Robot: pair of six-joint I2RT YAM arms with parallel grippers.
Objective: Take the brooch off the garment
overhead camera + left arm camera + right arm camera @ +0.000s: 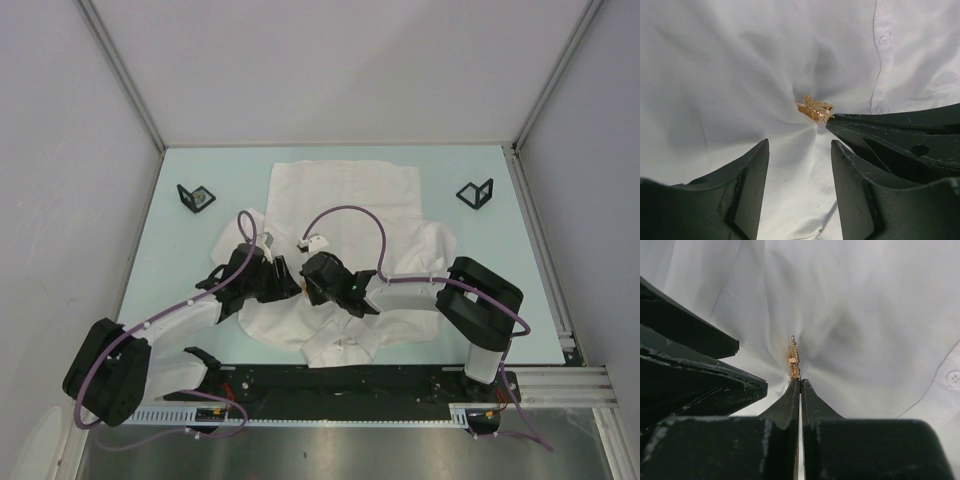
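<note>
The white button-front garment [345, 190] lies crumpled on the table. A small gold brooch [815, 108] is pinned to it, and the fabric puckers around it. My right gripper [800, 380] is shut on the near edge of the brooch [794, 360], which stands edge-on just past its tips. Its dark fingers [890, 130] come in from the right in the left wrist view. My left gripper [799, 142] is open over the fabric just short of the brooch, with only cloth between the jaws. In the top view both grippers [285, 280] [310, 284] meet mid-shirt.
Two small black triangular stands [196, 197] [476, 192] sit on the pale green table [180, 250] left and right of the shirt. The shirt's button placket [882, 70] runs to the right of the brooch. Grey walls enclose the table.
</note>
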